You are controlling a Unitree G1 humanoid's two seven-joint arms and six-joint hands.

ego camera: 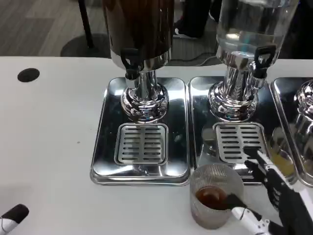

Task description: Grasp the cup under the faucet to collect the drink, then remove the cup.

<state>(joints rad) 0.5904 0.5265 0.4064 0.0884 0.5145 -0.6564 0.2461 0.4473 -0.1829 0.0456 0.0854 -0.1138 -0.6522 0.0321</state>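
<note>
The clear ribbed cup [215, 195] stands on the white table just in front of the drip trays, with a little brown drink in its bottom. My right hand [274, 196] is beside it at the lower right, fingers spread. The upper fingers [258, 160] lie over the right tray, apart from the cup's rim. The thumb tip [235, 201] sits at the cup's right side; I cannot tell if it touches. The dark drink dispenser's black faucet [130, 60] is behind and to the left. A fingertip of my left hand [13, 216] shows at the bottom left edge.
The left steel drip tray [105, 147] carries the dark dispenser, and the right tray [200, 117] carries a clear water dispenser with a black faucet [262, 58]. A third tray [281, 98] lies at the far right. A black hole [28, 74] marks the table's far left.
</note>
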